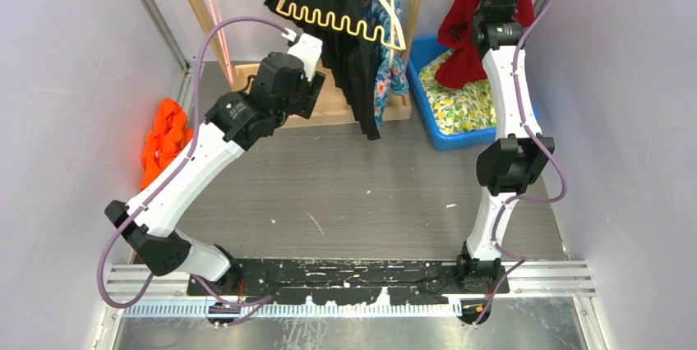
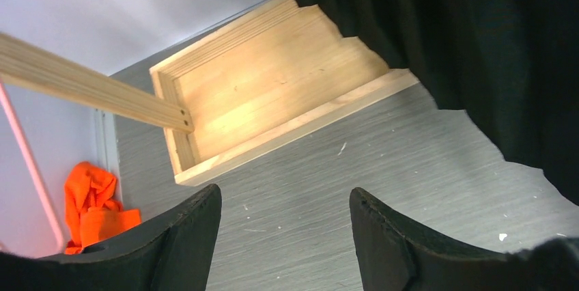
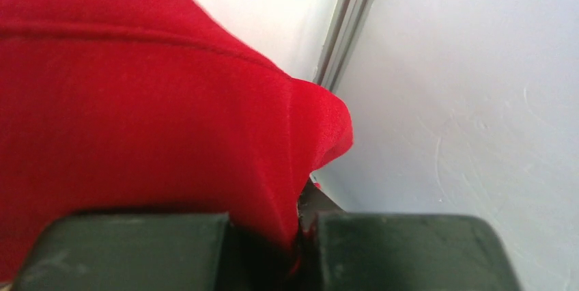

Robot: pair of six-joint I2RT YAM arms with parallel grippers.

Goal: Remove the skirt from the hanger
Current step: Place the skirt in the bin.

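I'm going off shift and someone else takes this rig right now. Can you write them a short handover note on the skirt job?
Left gripper: open, empty, beside the black garment hanging over the wooden base.
Right gripper: shut on the red garment, raised by the blue bin.
Yellow hanger: on the rack in front of the black garment, seemingly bare.
Done: the red garment appears to be off the hanger.
Left: probably lower it and release.
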